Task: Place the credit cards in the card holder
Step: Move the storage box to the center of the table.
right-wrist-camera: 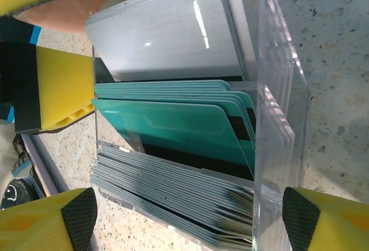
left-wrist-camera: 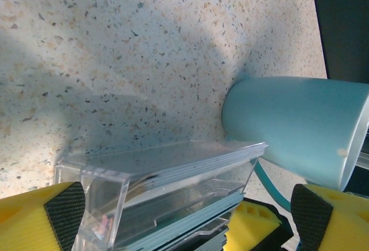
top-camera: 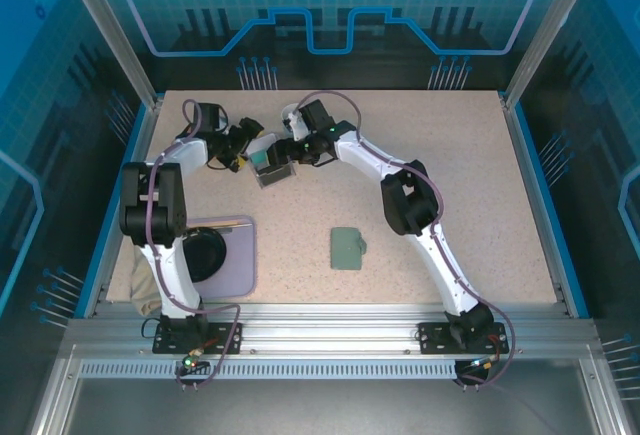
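Observation:
The credit cards (right-wrist-camera: 179, 125) stand in a clear box (top-camera: 270, 167) at the back of the table, in silver, teal and grey stacks. My right gripper (right-wrist-camera: 189, 216) is open over the box's grey stack, one pad near each end wall. From the other side my left gripper (left-wrist-camera: 187, 216) is open too, with the box (left-wrist-camera: 161, 184) between its fingers, close to the left pad (left-wrist-camera: 63, 213). In the top view the two grippers (top-camera: 243, 155) (top-camera: 283, 152) meet at the box. The sage card holder (top-camera: 347, 248) lies flat mid-table, apart from both arms.
A teal mug (left-wrist-camera: 294, 124) stands upright right behind the box. A lavender tray (top-camera: 245, 255) with a black bowl (top-camera: 205, 252) sits at the near left by the left arm's base.

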